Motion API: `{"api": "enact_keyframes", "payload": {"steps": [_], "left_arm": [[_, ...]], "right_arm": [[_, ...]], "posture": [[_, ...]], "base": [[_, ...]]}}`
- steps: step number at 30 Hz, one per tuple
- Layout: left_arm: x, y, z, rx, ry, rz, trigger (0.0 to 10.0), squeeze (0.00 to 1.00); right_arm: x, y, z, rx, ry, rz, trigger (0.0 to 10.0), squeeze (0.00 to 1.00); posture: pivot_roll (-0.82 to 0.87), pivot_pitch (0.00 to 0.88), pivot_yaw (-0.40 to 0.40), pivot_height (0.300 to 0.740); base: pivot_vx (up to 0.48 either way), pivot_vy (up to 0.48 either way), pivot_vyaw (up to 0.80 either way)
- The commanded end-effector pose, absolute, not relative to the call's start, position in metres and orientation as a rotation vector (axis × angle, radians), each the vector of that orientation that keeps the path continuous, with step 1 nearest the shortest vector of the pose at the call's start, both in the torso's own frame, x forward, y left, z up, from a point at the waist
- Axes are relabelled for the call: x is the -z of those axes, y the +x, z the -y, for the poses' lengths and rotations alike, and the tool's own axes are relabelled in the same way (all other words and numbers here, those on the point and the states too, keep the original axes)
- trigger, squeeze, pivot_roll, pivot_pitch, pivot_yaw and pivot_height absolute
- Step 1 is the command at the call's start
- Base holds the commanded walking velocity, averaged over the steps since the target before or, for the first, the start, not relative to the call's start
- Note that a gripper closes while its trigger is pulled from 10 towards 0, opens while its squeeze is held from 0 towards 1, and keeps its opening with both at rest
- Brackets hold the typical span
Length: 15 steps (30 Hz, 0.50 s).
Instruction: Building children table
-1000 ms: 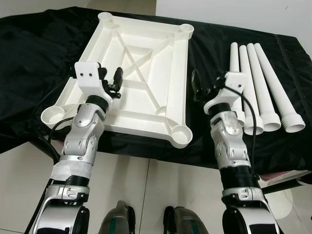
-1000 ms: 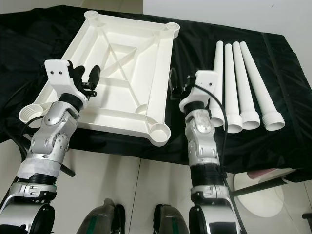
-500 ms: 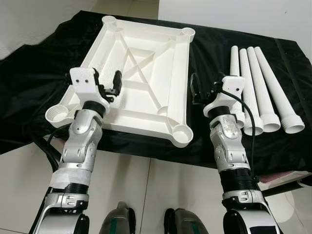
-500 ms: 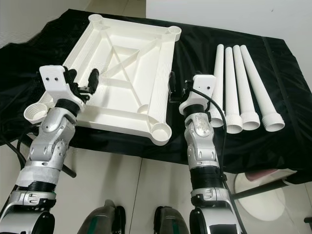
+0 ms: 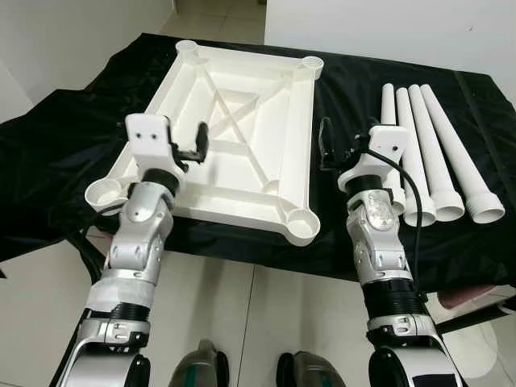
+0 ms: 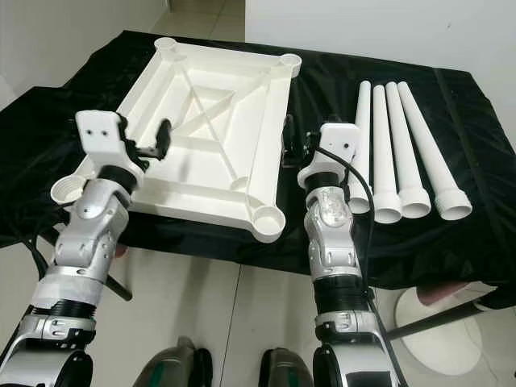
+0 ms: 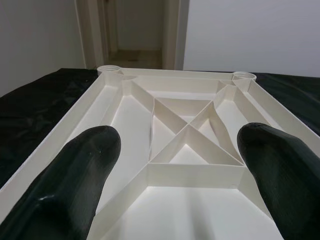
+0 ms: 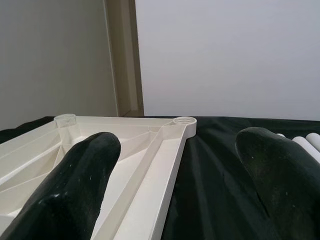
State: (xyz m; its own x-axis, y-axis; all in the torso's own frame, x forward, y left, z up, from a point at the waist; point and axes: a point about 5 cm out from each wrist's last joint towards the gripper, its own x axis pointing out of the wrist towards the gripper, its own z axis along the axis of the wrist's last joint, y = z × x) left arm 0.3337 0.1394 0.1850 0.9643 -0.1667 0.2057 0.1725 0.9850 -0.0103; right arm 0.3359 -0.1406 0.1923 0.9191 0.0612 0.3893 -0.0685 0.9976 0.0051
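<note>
Left of frame: black cloth-covered work surface (image 5: 64, 145), draped to the floor edge.

Left gripper (image 5: 187, 145) raised over the near-left part of the white rectangular plastic tabletop (image 5: 242, 121); black fingers (image 7: 75, 170) spread wide in the left wrist view, nothing between them, ribbed underside visible beyond. Compared with a second ago, wrist block nearer the tray's left edge; whole scene also shifted down in frame, so most of that attributed to head movement, not to the parts.

Centre: tabletop lying upside down, cross-braced ribs up, round leg socket (image 5: 300, 222) at each corner, near-right socket unfilled. Position on the cloth unchanged from earlier frames.

Right of centre: right gripper (image 5: 334, 149) hovering over bare cloth between tabletop edge and legs, fingers (image 8: 70, 185) wide apart, empty. Little changed.

Right of frame: four white tapered plastic table legs (image 5: 427, 153) lying side by side, flared ends toward the robot, untouched and well apart from any socket.

Judgement: assembly not started; no leg picked up, no socket filled. Likely still positioning before the first leg pick, right gripper nearest.
</note>
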Motion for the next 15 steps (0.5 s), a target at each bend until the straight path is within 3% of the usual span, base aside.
{"api": "enact_keyframes", "payload": {"steps": [1,7,15], "left_arm": [[-0.182,0.337,-0.140,0.125,-0.035,0.192,10.0,0.00],[-0.186,0.338,-0.136,0.157,-0.067,0.201,10.0,0.00],[-0.178,0.334,-0.146,0.026,-0.046,0.193,10.0,0.00]], "right_arm": [[-0.192,0.339,0.138,-0.065,0.003,0.402,10.0,0.00],[-0.193,0.340,0.133,-0.079,-0.035,0.417,10.0,0.00],[-0.183,0.340,0.135,-0.019,-0.079,0.380,10.0,0.00]], "posture": [[0.07,0.000,0.009,0.740],[0.08,0.000,0.011,0.740],[0.08,0.000,0.020,0.740]], "base": [[0.000,0.000,0.00],[0.000,0.000,0.00],[0.000,0.000,0.00]]}}
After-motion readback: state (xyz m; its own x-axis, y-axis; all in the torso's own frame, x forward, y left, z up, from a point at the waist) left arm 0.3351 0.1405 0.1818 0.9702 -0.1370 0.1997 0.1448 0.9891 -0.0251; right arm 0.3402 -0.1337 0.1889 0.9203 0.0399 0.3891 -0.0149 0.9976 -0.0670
